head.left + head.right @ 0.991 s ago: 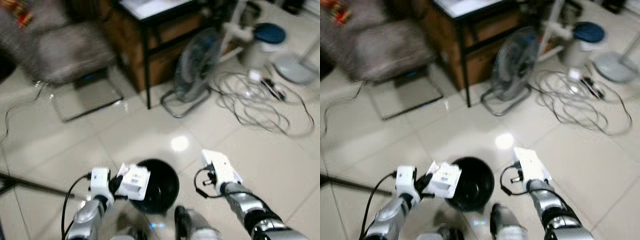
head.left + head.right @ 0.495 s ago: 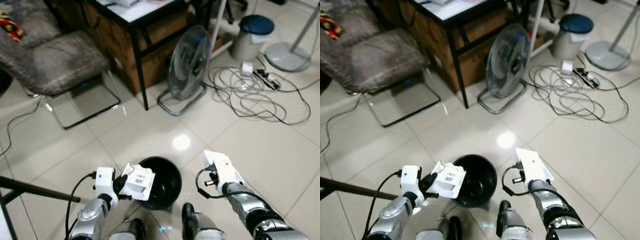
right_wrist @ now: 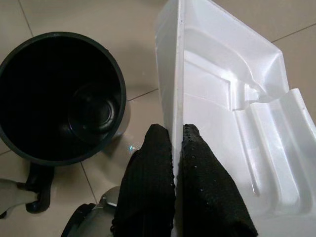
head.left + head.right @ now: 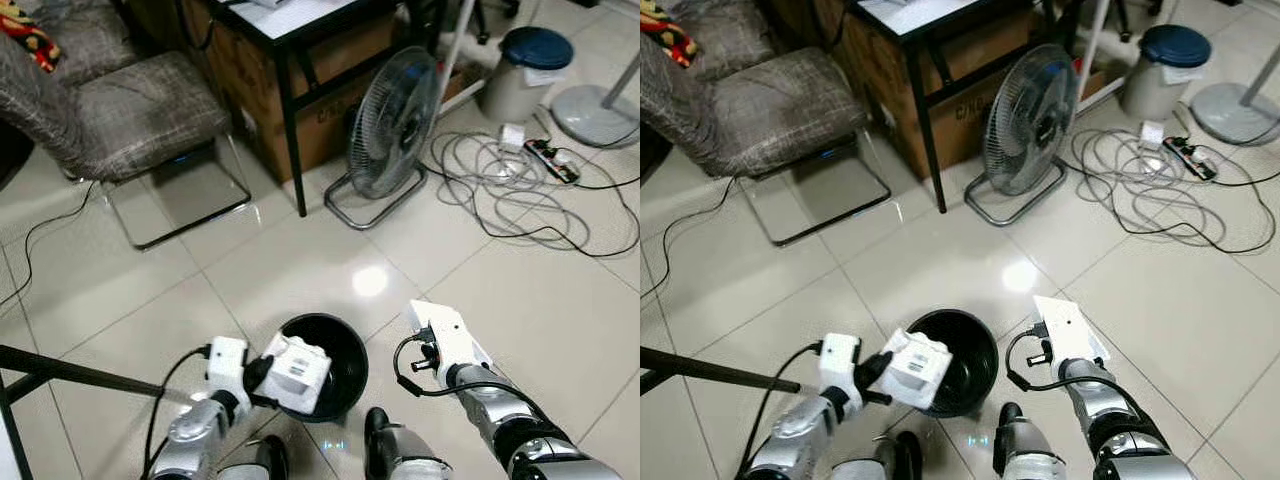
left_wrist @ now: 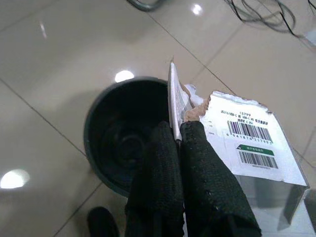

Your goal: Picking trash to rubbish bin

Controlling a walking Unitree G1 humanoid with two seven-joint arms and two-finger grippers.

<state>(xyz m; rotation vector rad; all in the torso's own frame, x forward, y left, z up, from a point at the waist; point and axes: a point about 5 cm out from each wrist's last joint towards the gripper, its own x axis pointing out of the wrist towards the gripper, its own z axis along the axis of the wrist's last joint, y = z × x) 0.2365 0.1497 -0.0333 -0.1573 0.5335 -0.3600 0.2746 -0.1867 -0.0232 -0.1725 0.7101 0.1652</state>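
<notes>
Left gripper (image 5: 178,132) pinches a torn white box (image 4: 297,371) by one thin flap, hanging over the near rim of the black bin (image 4: 345,345). Right gripper (image 3: 177,143) clamps a white foam tray (image 3: 232,133) edge, beside the bin. Risk: box catches the rim and drops outside; tray looks wide for the opening and may bridge it.

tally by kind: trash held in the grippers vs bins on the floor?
Trash pieces held: 2, torn white cardboard box with barcodes in left gripper, white moulded plastic tray in right gripper.
Bins: 2, black round bin, grey blue-lidded bin.
Total: 4.
</notes>
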